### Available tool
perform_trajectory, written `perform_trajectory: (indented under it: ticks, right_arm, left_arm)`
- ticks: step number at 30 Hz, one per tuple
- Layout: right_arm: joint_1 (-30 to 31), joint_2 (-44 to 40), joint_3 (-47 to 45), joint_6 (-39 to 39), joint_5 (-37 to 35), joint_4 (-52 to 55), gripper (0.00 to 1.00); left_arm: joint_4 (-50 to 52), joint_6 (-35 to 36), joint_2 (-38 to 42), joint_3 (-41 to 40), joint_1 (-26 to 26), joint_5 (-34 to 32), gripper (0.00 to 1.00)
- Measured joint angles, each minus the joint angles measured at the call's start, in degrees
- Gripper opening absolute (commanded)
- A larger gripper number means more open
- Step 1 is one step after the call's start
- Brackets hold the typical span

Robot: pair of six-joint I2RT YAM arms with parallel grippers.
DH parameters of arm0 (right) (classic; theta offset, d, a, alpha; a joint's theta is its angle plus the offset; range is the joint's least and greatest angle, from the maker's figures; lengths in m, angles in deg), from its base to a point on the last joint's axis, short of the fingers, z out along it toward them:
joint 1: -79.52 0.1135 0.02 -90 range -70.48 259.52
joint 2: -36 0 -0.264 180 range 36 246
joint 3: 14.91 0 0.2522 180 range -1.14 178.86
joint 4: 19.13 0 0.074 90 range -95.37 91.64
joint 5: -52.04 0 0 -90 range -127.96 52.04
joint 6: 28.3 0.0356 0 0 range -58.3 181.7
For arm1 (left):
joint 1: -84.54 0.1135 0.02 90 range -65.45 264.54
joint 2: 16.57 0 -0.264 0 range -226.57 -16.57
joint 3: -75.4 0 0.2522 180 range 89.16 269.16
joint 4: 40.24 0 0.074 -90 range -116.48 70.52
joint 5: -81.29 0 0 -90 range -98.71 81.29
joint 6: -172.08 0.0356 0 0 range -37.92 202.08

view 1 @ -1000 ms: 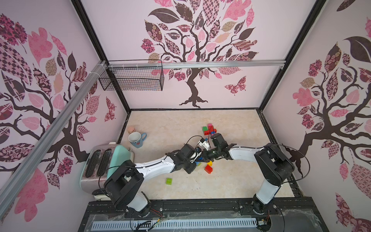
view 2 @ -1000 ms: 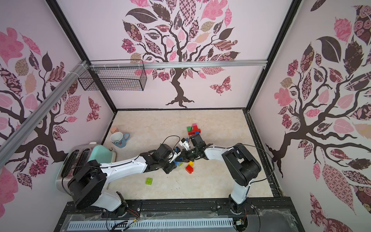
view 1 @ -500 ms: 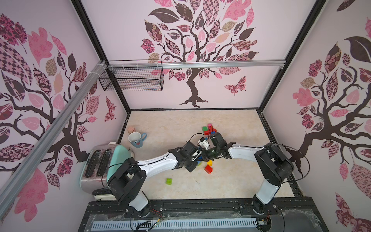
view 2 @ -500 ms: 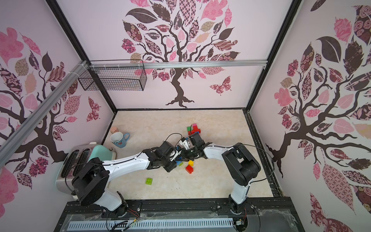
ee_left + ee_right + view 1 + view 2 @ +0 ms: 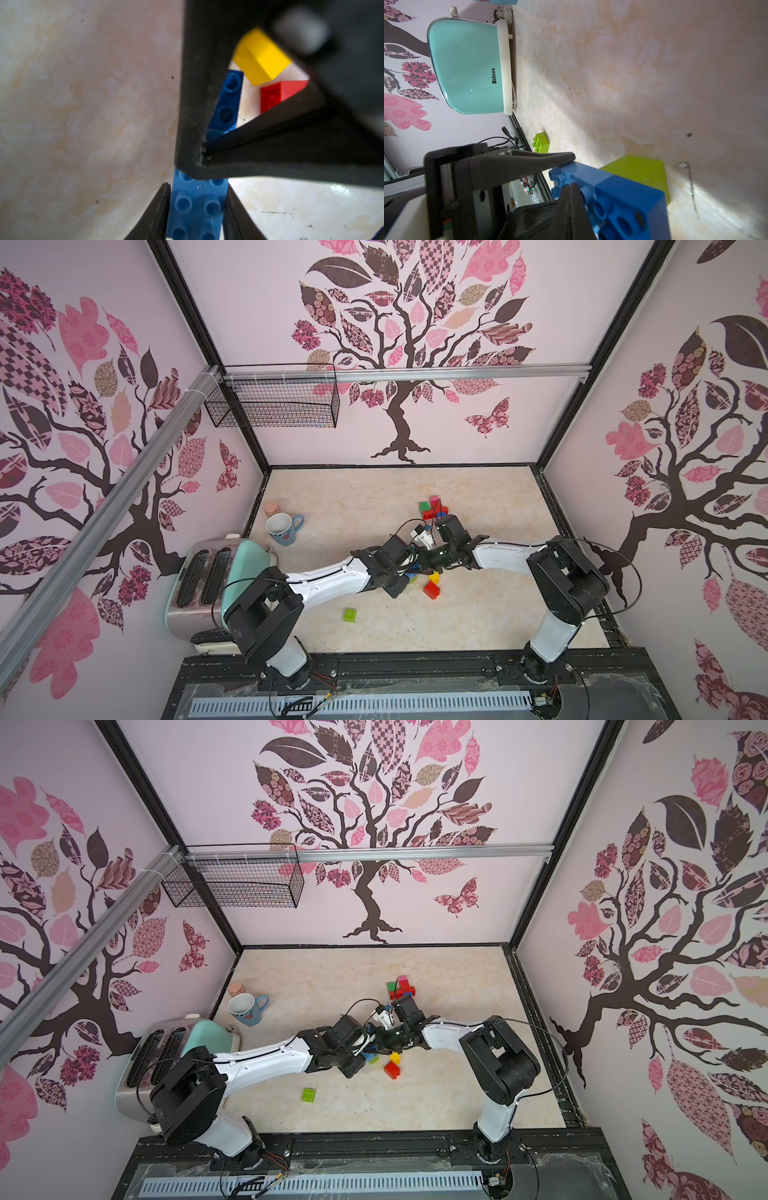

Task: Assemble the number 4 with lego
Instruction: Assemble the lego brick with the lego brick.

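Blue lego bricks (image 5: 197, 207) lie joined on the table, with a lime brick (image 5: 639, 168) against them. My left gripper (image 5: 197, 185) is slightly open. Its fingers (image 5: 162, 207) flank the long blue brick, with a thin gap on one side. My right gripper (image 5: 571, 187) is shut with nothing between its tips, which rest on the blue studs. A yellow brick (image 5: 434, 576) and a red brick (image 5: 432, 590) lie just beside them. A lone lime brick (image 5: 350, 615) sits nearer the front. In both top views a red, green, pink and blue cluster (image 5: 432, 508) (image 5: 400, 989) lies further back.
A mint toaster (image 5: 224, 572) stands at the left edge. A blue mug (image 5: 282, 529) and a small pink object (image 5: 271, 508) sit behind it. A wire basket (image 5: 274, 402) hangs on the back wall. Both arms meet at mid-table.
The left arm has shifted slightly to the right at its elbow. Both wrists stay over the blue bricks, and no brick has visibly moved.
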Motion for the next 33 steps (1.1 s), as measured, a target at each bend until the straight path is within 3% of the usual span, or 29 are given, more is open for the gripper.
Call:
perform_trajectory:
  ticks: [4,14,25,30,33]
  right_arm:
    - [0.00,0.00,-0.07,0.17,0.04,-0.20,0.00]
    - [-0.04,-0.17,-0.33,0.39,-0.37,-0.70,0.00]
    - [0.04,-4.00,-1.01,0.44,-7.48,2.10,0.00]
    - [0.00,-4.00,-0.61,0.63,-7.74,2.64,0.11]
    - [0.00,-4.52,-0.44,1.22,-7.85,2.71,0.24]
  left_arm:
    - [0.74,-0.50,-0.61,0.00,-0.02,-2.12,0.59]
    - [1.38,-0.66,-1.49,0.59,-0.04,-4.74,0.66]
    - [-1.14,-1.75,-1.99,0.57,-0.04,-8.17,0.74]
    - [-1.60,-1.79,-1.99,0.57,-0.04,-9.07,0.75]
    - [-1.90,-1.92,-1.88,0.55,-0.04,-9.20,0.75]
